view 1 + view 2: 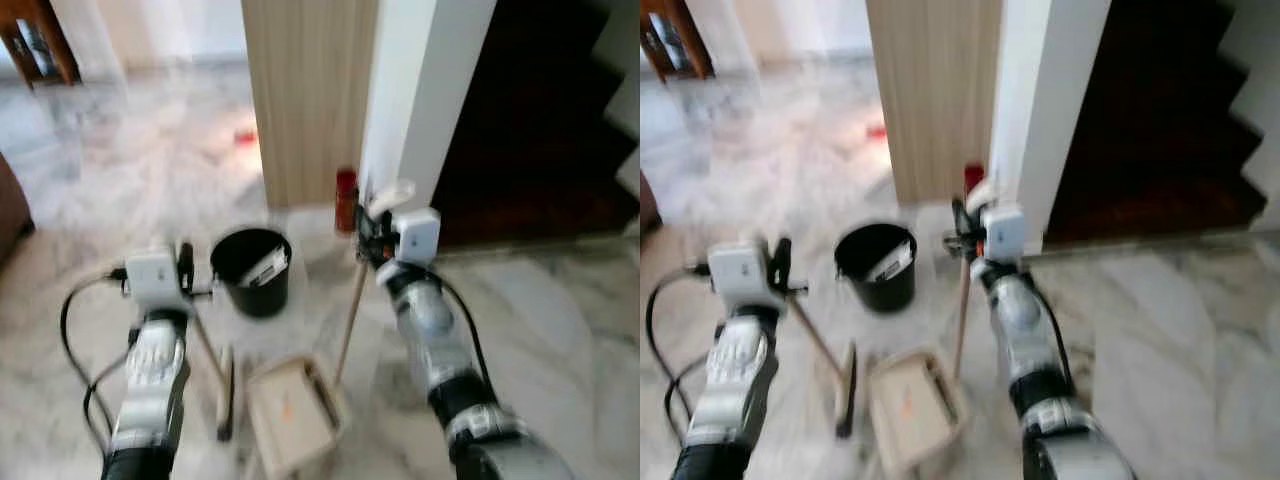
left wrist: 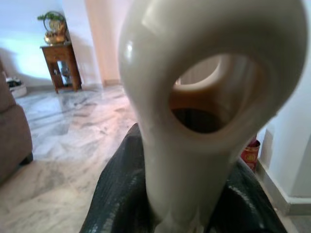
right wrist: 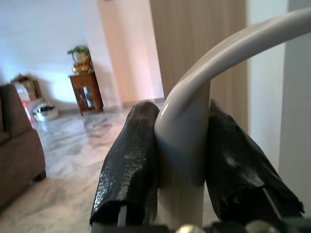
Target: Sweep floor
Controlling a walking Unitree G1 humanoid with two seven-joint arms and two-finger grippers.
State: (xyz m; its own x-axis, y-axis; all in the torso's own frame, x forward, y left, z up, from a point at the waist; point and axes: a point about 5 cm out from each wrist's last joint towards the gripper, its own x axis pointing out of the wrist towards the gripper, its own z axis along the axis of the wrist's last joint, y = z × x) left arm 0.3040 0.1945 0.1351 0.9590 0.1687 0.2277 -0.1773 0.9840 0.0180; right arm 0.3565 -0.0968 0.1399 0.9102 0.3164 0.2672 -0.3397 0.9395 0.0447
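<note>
My left gripper point(image 1: 185, 268) is shut on the cream top of a short broom point(image 1: 212, 352), whose stick slants down to a dark brush head point(image 1: 226, 402) on the marble floor. In the left wrist view the broom's looped end point(image 2: 194, 97) sits between the black fingers point(image 2: 116, 194). My right gripper point(image 1: 374, 226) is shut on the curved cream grip point(image 3: 187, 131) of a long-handled dustpan. Its wooden stick point(image 1: 350, 320) runs down to the beige pan point(image 1: 292, 412), which rests on the floor between my arms with a small orange bit in it.
A black bucket point(image 1: 252, 270) with some scrap inside stands just ahead. A red can point(image 1: 346, 200) sits at the foot of a wood panel point(image 1: 310, 90) and white pillar point(image 1: 420, 80). Dark stairs point(image 1: 540, 130) rise on the right. A brown sofa point(image 3: 17, 155) is to the left.
</note>
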